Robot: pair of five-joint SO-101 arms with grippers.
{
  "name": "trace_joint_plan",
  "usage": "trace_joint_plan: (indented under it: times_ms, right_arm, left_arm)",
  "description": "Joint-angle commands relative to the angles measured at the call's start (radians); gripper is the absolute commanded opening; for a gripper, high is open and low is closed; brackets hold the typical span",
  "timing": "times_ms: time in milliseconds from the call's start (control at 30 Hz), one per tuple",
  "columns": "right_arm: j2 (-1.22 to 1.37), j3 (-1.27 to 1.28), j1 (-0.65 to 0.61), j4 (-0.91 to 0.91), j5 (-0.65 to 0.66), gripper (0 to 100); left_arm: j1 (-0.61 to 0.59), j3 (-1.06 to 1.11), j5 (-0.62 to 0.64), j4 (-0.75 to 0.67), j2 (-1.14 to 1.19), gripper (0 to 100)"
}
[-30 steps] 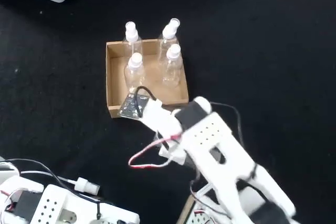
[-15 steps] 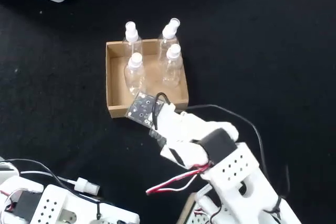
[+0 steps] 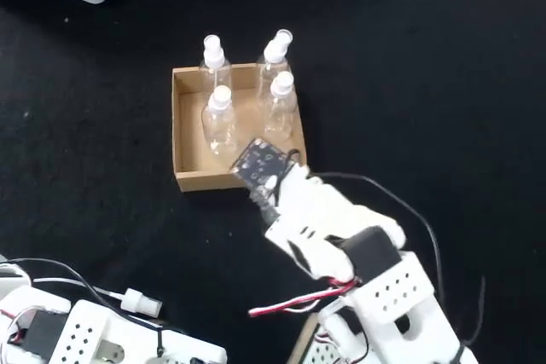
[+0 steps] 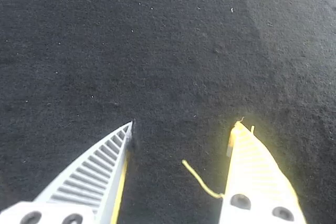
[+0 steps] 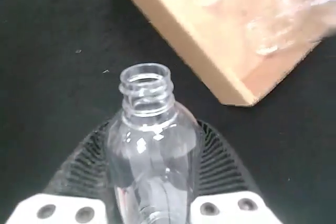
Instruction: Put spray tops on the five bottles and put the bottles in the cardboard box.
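My right pincer (image 5: 156, 127) is pinching an uncapped clear bottle (image 5: 149, 150) by its body, just off a corner of the cardboard box (image 3: 186, 130); four spray-topped bottles (image 3: 219, 112) stand there, upper centre of the high view; my left pincer (image 4: 184, 127) is spread over black tabletop (image 4: 157, 35); a loose spray top (image 3: 141, 302) lies lower left.
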Motion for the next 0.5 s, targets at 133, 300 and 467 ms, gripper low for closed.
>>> trace_joint_plan:
  times_ms: [133, 300, 467]
  right_arm:
    - [-0.119, 0.041, 0.049, -0.064, -0.038, 1.0]
    - [-0.182, 0.084, 0.049, -0.091, -0.041, 1.0]
    - [-0.231, 0.134, 0.049, -0.123, -0.063, 1.0]
  left_arm:
    - [0.01, -0.007, -0.006, -0.017, -0.014, 27]
    - [0.012, -0.007, -0.006, -0.017, -0.014, 27]
    - [0.013, -0.013, -0.006, -0.017, -0.014, 27]
